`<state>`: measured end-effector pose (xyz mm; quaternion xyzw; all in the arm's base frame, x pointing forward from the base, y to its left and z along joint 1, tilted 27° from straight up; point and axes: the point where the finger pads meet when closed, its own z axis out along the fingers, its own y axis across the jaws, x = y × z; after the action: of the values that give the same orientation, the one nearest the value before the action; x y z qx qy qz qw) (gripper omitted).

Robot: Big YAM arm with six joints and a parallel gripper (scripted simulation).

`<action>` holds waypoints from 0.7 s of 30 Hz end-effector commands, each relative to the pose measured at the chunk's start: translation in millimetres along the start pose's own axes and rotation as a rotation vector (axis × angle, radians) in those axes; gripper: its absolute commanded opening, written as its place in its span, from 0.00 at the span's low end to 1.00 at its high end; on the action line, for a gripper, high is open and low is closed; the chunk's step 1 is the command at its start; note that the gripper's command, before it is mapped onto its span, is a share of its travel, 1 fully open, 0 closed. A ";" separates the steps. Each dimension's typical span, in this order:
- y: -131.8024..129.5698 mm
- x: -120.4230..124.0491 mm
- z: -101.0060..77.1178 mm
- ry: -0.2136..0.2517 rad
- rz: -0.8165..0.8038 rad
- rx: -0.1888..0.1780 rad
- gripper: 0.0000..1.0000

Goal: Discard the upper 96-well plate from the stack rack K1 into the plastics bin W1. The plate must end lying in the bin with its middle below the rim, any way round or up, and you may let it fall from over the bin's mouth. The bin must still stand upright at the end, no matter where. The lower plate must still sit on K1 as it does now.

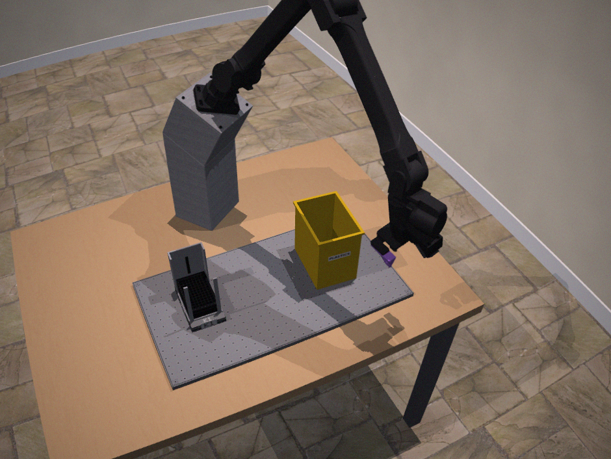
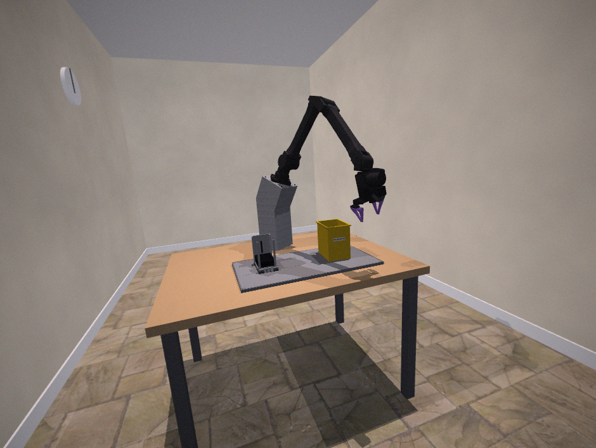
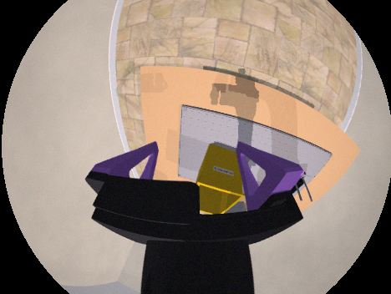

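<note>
From the top camera, the yellow open-topped plastics bin W1 [image 1: 329, 242] stands upright on the grey perforated metal base plate [image 1: 276, 326], which lies on a tan wooden table [image 1: 78, 316]. The black jointed robot arm [image 1: 375, 108] rises from a grey slanted pedestal [image 1: 202, 158] behind the bin and bends down on the bin's far side from the rack. Its black gripper with purple fingers [image 1: 387, 255] hangs just beside the bin's rim, outside the mouth; only one purple fingertip shows here. The grey stack rack K1 [image 1: 186, 261] stands on the same base plate, well apart from the bin, with the black 96-well plate [image 1: 199, 294] sitting in it, on the opposite side of the bin from the gripper.

From the exterior camera, the gripper [image 2: 368, 210] hovers above the bin [image 2: 333, 239], higher than its rim and off to the side away from the rack [image 2: 262, 245]. Its two purple fingers are spread wide, with nothing between them. The plates in the rack appear only as a dark block [image 2: 265, 261], too small to tell apart.

From the wrist camera, the spread purple fingers frame the bin [image 3: 221, 181], which sits below and ahead on the base plate [image 3: 278, 143].
</note>
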<state>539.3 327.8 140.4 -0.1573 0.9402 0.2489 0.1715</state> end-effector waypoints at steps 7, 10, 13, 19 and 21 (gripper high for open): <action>-43.1 -3.8 -21.3 -0.054 -0.007 0.041 1.00; -62.1 5.5 -11.2 -0.033 0.001 0.038 1.00; -68.8 8.5 -8.1 -0.026 0.004 0.039 1.00; -101.1 20.7 -1.4 -0.010 0.011 0.041 1.00; -96.2 10.7 -22.8 -0.056 0.007 0.074 1.00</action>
<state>554.5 251.6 96.4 -0.1438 0.9471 0.2278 0.1743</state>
